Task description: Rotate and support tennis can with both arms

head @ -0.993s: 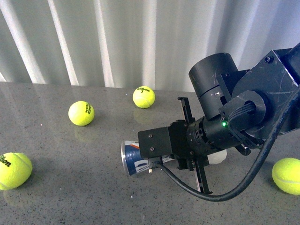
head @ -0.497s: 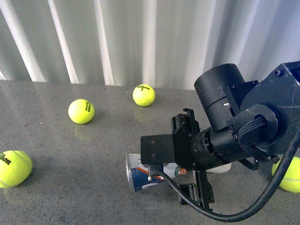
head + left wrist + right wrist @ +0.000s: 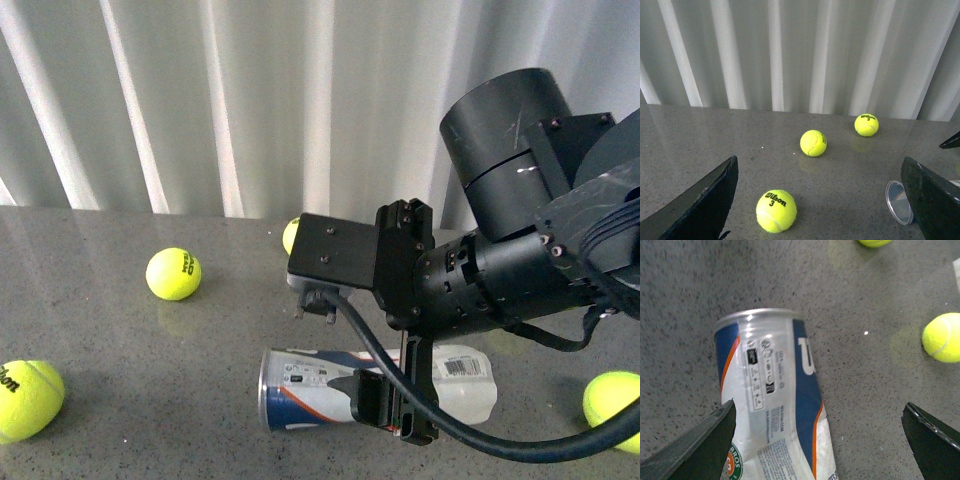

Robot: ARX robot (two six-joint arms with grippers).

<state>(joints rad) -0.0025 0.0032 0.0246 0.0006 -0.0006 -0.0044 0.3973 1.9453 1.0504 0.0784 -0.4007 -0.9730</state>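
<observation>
The tennis can (image 3: 300,385) lies on its side on the grey table, metal rim to the left, clear end to the right. My right gripper (image 3: 395,310) hangs over its middle, open, with one finger (image 3: 378,400) in front of the can. In the right wrist view the white, navy and orange label (image 3: 775,405) lies between the open fingertips (image 3: 700,450), close to one of them; the right gripper (image 3: 817,450) holds nothing. My left gripper (image 3: 820,210) is open and empty. The can's round end (image 3: 897,202) shows beside one of its fingers (image 3: 935,200).
Yellow tennis balls lie on the table: one far left (image 3: 25,400), one behind it (image 3: 173,274), one at the back partly hidden by the arm (image 3: 290,235), one far right (image 3: 612,398). White curtain folds (image 3: 200,100) close the back. A ball (image 3: 776,211) lies beyond the left fingers.
My right arm has risen and swung over the can, and more of the can's length shows below it. The can's visible label side has changed from navy to mostly white.
</observation>
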